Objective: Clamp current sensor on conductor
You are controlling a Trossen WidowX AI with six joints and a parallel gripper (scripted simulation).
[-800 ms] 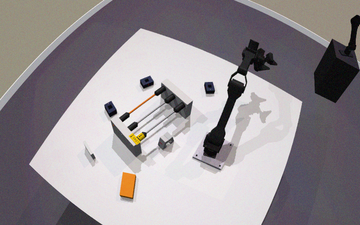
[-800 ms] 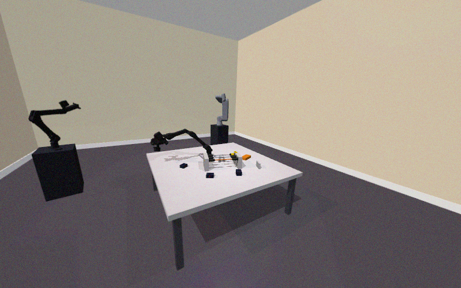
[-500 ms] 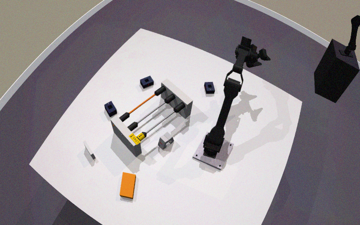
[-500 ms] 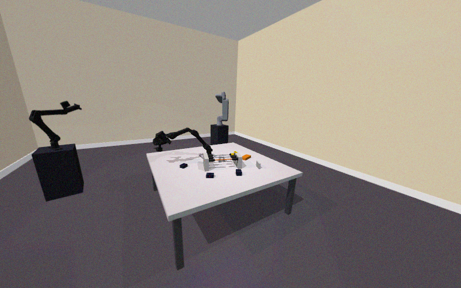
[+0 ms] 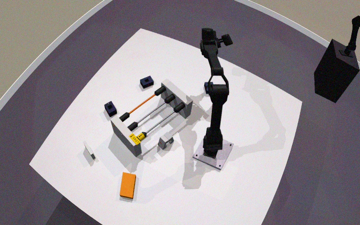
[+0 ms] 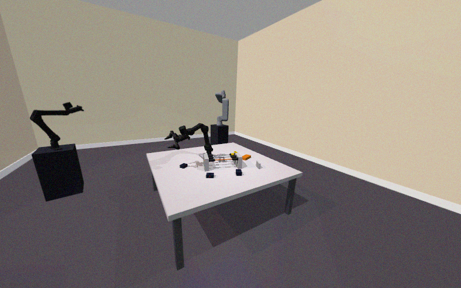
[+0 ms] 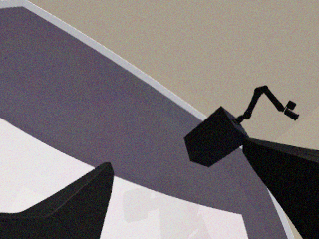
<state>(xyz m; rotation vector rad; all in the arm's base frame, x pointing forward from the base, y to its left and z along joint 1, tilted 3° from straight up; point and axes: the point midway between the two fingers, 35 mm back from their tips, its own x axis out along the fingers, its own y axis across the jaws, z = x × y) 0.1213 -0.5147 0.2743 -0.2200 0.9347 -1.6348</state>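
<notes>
The grey split-core sensor (image 5: pixel 162 143) stands open on the table beside the rack, with a small red mark on its side face; I cannot make out where its arrow points. The LOAD conductor (image 5: pixel 161 122) is the grey rod nearest the sensor, with nothing clamped round it. The yellow LOAD marker (image 5: pixel 134 138) is on the rack's end wall, beside a yellow collar on that rod. My gripper (image 6: pixel 170 142) (image 7: pixel 178 158) is open and empty, high above the table's far side and well away from the sensor. Its fingers are visible in the top view.
The rack's grey end walls (image 5: pixel 124 135) (image 6: pixel 206 162) also hold an orange rod (image 5: pixel 142 102) and another grey rod (image 5: pixel 151 112). Dark blue blocks (image 5: pixel 146 81) (image 6: pixel 238 172) lie around the rack. An orange block (image 5: pixel 127 185) (image 6: pixel 246 157) and a thin pale plate (image 5: pixel 89 150) are beyond the LOAD end.
</notes>
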